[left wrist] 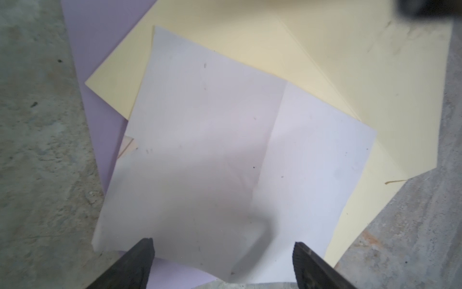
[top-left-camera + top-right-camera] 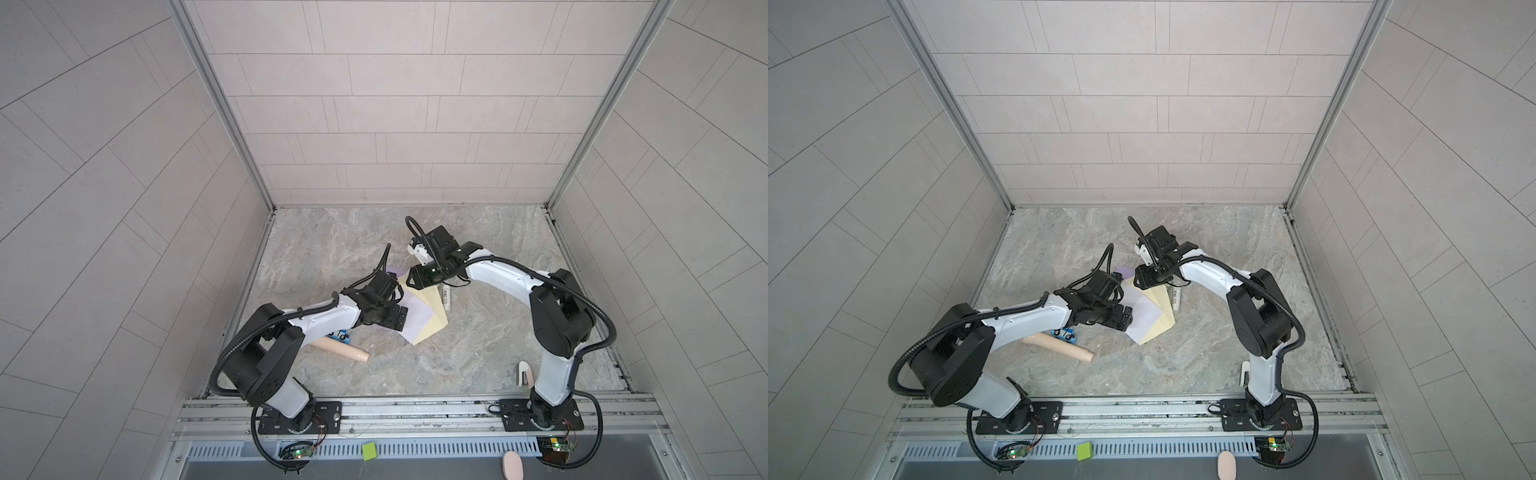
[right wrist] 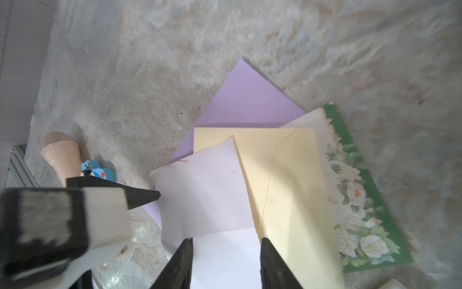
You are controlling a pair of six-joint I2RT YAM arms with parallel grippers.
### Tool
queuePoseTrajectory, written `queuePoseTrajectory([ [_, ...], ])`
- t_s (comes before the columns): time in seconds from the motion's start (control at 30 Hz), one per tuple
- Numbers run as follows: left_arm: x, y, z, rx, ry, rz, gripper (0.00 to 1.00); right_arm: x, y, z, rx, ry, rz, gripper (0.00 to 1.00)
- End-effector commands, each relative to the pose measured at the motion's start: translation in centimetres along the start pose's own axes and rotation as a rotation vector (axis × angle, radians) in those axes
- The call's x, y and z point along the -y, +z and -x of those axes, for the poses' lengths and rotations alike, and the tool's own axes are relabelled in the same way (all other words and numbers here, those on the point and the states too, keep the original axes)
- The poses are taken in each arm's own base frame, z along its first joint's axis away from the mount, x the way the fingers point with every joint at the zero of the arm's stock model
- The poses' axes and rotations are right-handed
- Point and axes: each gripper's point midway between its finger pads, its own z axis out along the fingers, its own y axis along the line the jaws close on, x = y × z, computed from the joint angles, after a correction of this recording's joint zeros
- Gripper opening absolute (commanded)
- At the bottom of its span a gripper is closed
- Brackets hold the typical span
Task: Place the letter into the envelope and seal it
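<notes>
The white letter [image 2: 409, 316] [image 2: 1142, 313] lies creased and partly over the pale yellow envelope [image 2: 432, 322] [image 2: 1163, 322] in the middle of the stone floor. My left gripper [image 1: 223, 246] [image 2: 402, 319] is open wide, its fingers straddling one edge of the letter [image 1: 225, 150], where the paper bulges up. My right gripper [image 3: 226, 241] [image 2: 410, 282] stands open at the letter's [image 3: 207, 195] opposite end, jaws apart above the sheet. The envelope [image 3: 295, 187] [image 1: 350, 75] lies flat beside and under the letter.
A purple sheet [image 3: 245, 100] and a green floral card [image 3: 355, 190] lie under the envelope. A white tube [image 2: 446, 297] rests just right of the papers. A beige cylinder [image 2: 345, 349] and a blue toy [image 2: 343, 334] lie near the left arm. A white object [image 2: 524, 374] stands by the right arm's base.
</notes>
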Motion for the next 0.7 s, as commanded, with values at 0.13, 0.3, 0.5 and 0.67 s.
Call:
queuePoseTrajectory([
  [0.13,-0.2,0.7,-1.7,-0.05,0.06,0.03,0.9,1.3,2.3,-2.4,-0.136,0.059,-0.015,0.46],
  [0.3,-0.2,1.5,-3.0,-0.093,0.086,0.038,0.86,1.5,3.3,-2.9,-0.17,0.07,-0.002,0.46],
  [0.5,-0.4,2.1,-4.0,-0.125,0.098,0.05,0.84,0.9,4.2,-3.4,-0.202,0.082,0.068,0.46],
  [0.67,-0.5,2.4,-4.2,-0.127,0.093,0.05,0.83,-1.5,3.9,-3.5,-0.205,0.078,0.224,0.44],
])
